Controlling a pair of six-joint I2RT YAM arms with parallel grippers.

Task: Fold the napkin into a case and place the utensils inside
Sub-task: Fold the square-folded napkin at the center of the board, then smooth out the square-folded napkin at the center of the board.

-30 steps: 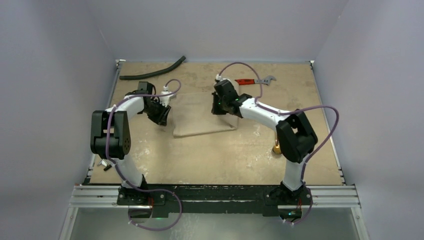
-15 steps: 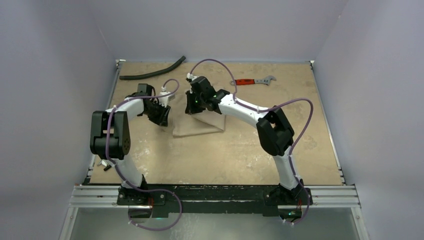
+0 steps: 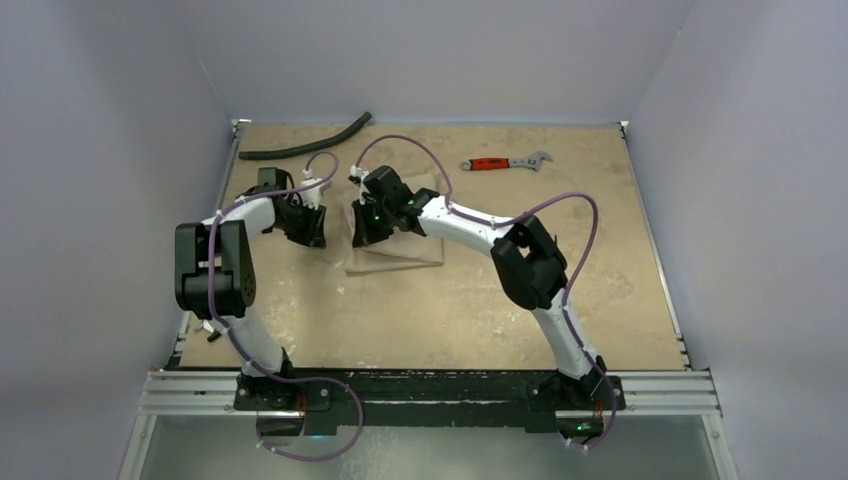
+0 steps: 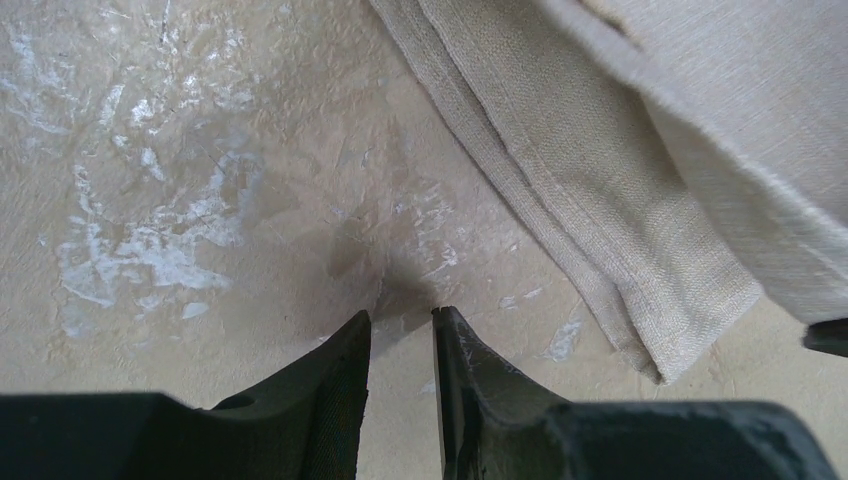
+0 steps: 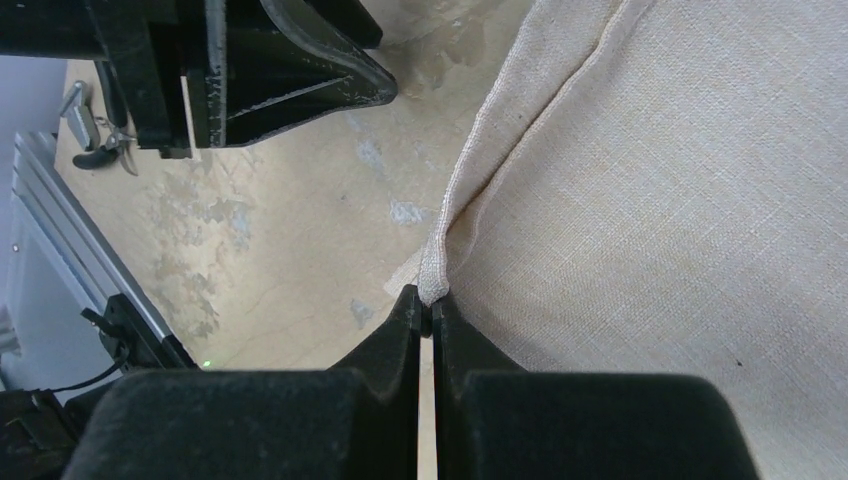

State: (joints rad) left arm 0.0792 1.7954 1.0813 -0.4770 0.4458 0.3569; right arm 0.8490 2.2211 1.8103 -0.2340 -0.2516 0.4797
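Note:
The beige napkin point(image 3: 405, 250) lies half folded at the table's middle left. My right gripper point(image 3: 361, 236) is shut on a hemmed corner of it, and in the right wrist view that pinched edge sits between the fingertips point(image 5: 432, 300) with the cloth point(image 5: 650, 200) spreading to the right. My left gripper point(image 3: 314, 232) hovers just left of the napkin. Its jaws point(image 4: 400, 318) stand slightly apart over bare table with nothing between them, and the napkin's layered edge point(image 4: 600, 200) lies to its right. The utensils are out of view.
A curved black hose point(image 3: 305, 145) lies at the back left. A red-handled wrench point(image 3: 505, 161) lies at the back right. Grey walls close in the table on three sides. The left gripper's black body point(image 5: 290, 70) shows close ahead of the right one.
My right gripper has carried the napkin's edge from the right side leftwards, laying the cloth over itself. My left gripper has drawn slightly left and back, its jaws narrowing a little.

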